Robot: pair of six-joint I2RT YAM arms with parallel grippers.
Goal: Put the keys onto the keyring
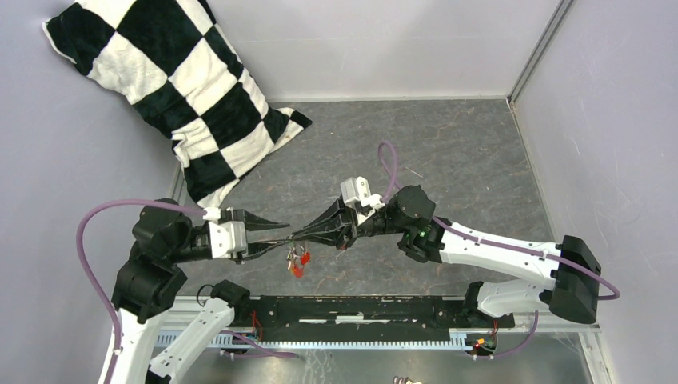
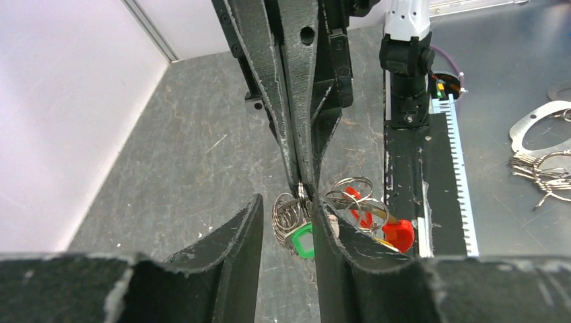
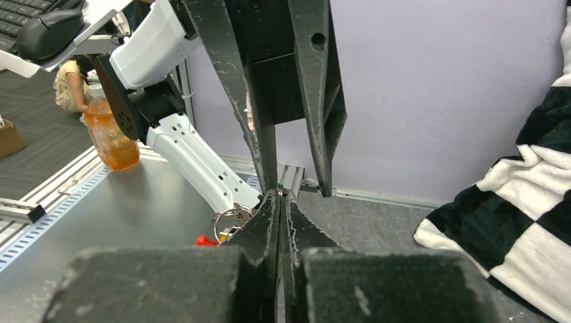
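Note:
The keyring (image 2: 289, 214) is a bunch of silver wire coils held above the grey table. A green key (image 2: 302, 240) hangs on it, and a red key (image 2: 398, 234) hangs to the right with a bit of yellow under it. My right gripper (image 2: 302, 188) comes down from the top of the left wrist view and is shut on the keyring. My left gripper (image 2: 287, 205) is open, with the coils and the green key between its fingers. In the top view the two grippers meet tip to tip, left (image 1: 285, 232) and right (image 1: 298, 235), with the red key (image 1: 300, 262) dangling below. In the right wrist view, my right gripper (image 3: 278, 199) is shut, with the keyring (image 3: 229, 219) to its left.
A black-and-white checkered pillow (image 1: 184, 96) leans in the back left corner. A black rail (image 1: 360, 308) runs along the table's near edge. Loose metal rings (image 2: 542, 176) lie on the steel bench beyond the rail. An orange bottle (image 3: 111, 138) stands off the table.

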